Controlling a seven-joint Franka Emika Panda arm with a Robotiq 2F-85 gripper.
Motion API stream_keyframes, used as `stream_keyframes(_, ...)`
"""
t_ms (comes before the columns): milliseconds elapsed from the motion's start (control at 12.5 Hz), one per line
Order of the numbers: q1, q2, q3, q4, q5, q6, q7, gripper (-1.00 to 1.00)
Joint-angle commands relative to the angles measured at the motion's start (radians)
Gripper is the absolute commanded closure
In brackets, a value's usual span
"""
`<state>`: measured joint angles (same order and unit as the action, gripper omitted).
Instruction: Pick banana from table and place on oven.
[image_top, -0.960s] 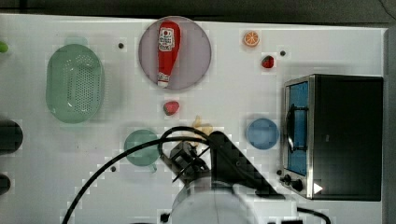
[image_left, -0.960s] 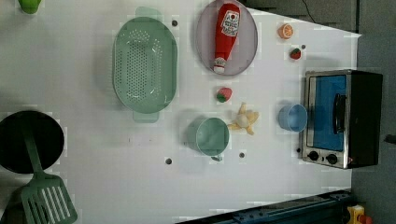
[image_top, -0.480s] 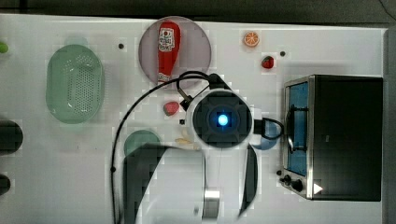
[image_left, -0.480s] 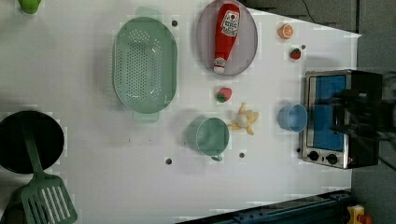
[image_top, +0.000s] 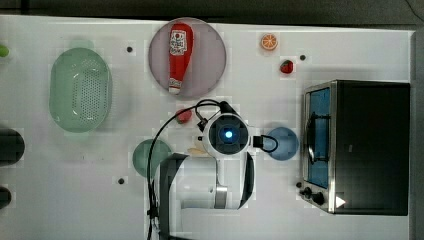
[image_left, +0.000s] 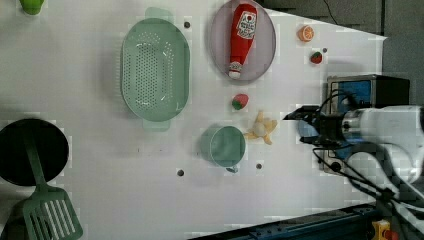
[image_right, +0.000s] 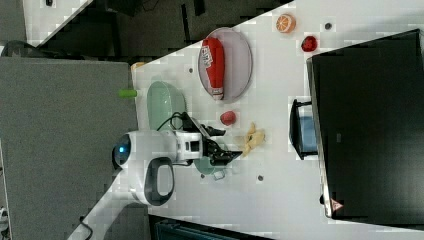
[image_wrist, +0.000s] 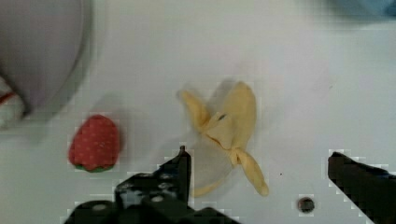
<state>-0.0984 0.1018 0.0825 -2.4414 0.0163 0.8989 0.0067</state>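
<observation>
The banana (image_wrist: 226, 132) lies on the white table (image_wrist: 289, 74), pale yellow with its peel strips splayed out. My gripper (image_wrist: 259, 157) hangs above it, open and holding nothing, one dark finger (image_wrist: 175, 170) on each side of the fruit. In the left view the banana (image_left: 261, 129) sits just left of the gripper (image_left: 298, 128). The right view shows the gripper (image_right: 229, 143) close beside the banana (image_right: 252, 137). My arm covers most of the banana (image_top: 196, 149) in the top view. The oven (image_top: 361, 146) stands shut at the top view's right edge.
A blue cup stands between banana and oven. A red strawberry (image_wrist: 95, 142) sits close to the banana, and a green cup (image_left: 223, 145) is on its other side. Farther off are a plate (image_top: 210, 55) with a ketchup bottle (image_top: 177, 55) and a green colander (image_top: 80, 96).
My arm has swung from the top view's bottom edge toward the table's middle and now stands over the banana. The gripper stayed open, and nothing on the table moved.
</observation>
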Motion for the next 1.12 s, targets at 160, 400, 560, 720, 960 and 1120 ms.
stream_keyframes(160,0.01,0.072,0.01,-0.005,-0.002,0.102,-0.019,-1.0)
stream_keyframes(400,0.017,0.16,0.02,-0.003,-0.001,0.17,-0.019,-1.0)
stream_keyframes(560,0.021,0.212,0.026,-0.002,-0.001,0.225,-0.018,-1.0)
stream_keyframes(720,0.022,0.245,0.026,0.001,-0.001,0.278,-0.016,-0.93)
stream_keyframes(960,0.022,0.259,0.027,0.001,-0.001,0.31,-0.016,-0.18)
stream_keyframes(1120,0.022,0.259,0.028,-0.001,-0.001,0.311,-0.016,0.28)
